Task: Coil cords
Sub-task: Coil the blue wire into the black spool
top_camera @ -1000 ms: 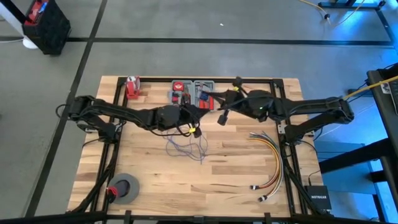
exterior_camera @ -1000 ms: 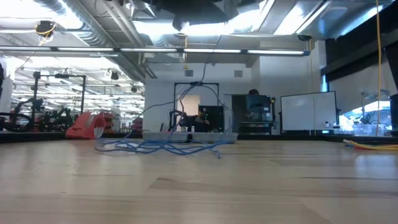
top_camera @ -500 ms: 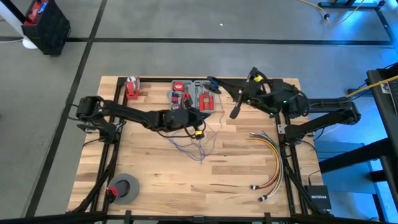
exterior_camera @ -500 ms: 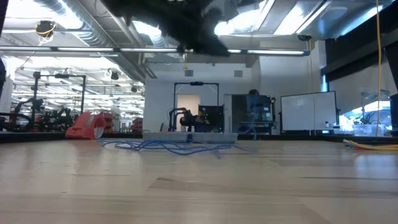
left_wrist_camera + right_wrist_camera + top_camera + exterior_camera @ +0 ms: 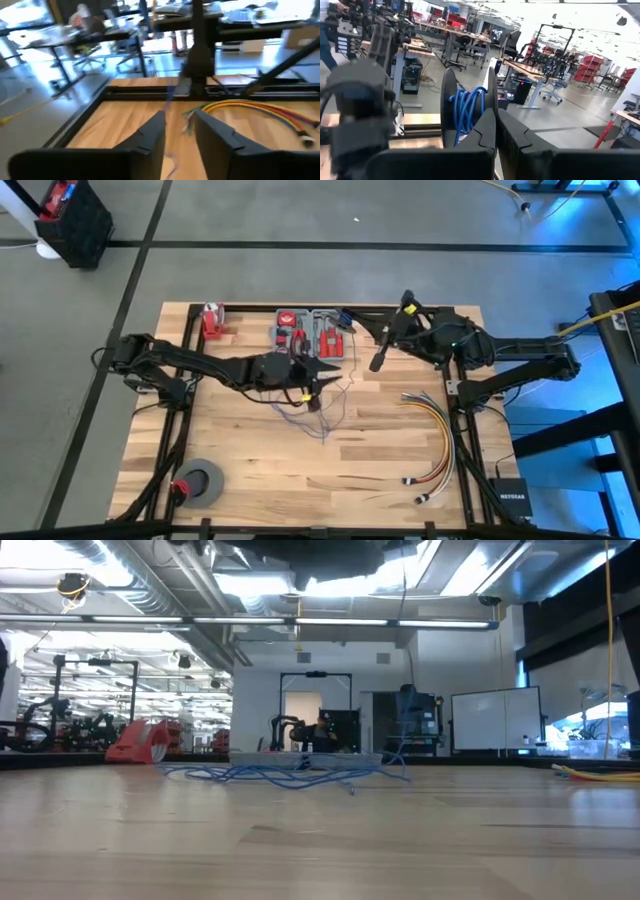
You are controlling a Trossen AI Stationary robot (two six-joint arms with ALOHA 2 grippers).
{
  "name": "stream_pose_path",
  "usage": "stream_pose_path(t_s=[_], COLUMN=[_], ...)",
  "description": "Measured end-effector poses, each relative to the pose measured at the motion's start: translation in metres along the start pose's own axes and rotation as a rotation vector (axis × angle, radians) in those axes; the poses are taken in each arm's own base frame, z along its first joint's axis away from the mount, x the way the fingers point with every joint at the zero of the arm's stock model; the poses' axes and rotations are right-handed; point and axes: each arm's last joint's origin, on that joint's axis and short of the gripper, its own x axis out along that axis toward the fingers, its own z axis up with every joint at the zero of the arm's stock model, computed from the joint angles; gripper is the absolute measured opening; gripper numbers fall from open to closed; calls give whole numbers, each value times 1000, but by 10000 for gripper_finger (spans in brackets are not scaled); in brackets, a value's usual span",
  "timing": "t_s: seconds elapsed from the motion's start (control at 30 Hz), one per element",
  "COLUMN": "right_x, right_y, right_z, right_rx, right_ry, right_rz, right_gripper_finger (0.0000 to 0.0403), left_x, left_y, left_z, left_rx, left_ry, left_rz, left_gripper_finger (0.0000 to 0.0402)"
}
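The thin blue-purple cords (image 5: 312, 412) lie in a loose tangle on the wooden table's middle, and the low view shows them as a flat blue heap (image 5: 270, 774). One strand (image 5: 405, 690) rises from the heap's right end, out of the top of the picture. My left gripper (image 5: 322, 380) hovers open over the tangle's far side, with a thin strand (image 5: 172, 162) showing below the gap between its fingers. My right gripper (image 5: 376, 362) is shut and raised near the far edge, to the right of the tangle. My right gripper is shut on the rim of a black spool wound with blue cord. One strand (image 5: 403, 730) hangs nearly straight below it and meets the table at the heap's right end (image 5: 398, 774). The cord shows plainly at the fingers (image 5: 487, 131), wound on the spool.
A grey and red tool tray (image 5: 310, 330) and a red item (image 5: 212, 321) stand at the far edge. A bundle of yellow, orange and red cables (image 5: 436, 435) lies at the right. A grey tape roll (image 5: 201, 481) sits near the front left corner.
My right gripper has risen and gone toward the table's far right, drawing one strand up and to the right. The loop that stood up over the heap's middle has dropped back, and the heap has spread toward the right.
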Motion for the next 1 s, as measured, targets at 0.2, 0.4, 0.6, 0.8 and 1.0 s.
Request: stream_pose_path(t_s=[0.2, 0.4, 0.6, 0.8, 1.0], right_x=[2, 3, 3, 3, 3], right_y=[2, 3, 3, 3, 3], right_z=[-1, -2, -2, -2, -1], right_rx=[-4, -10, -9, -9, -21], right_ry=[3, 4, 1, -1, -11], right_rz=[11, 28, 28, 27, 24], right_gripper_finger=[5, 5, 5, 5, 5], left_x=[21, 33, 40, 42, 44], left_y=[8, 11, 15, 15, 14], left_z=[-16, -27, -34, -34, -35], left_rx=[-2, -25, -32, -37, -30], left_ry=[-37, -65, -73, -105, -121], left_rz=[31, -25, -20, -16, -16], left_gripper_finger=[137, 141, 141, 141, 141])
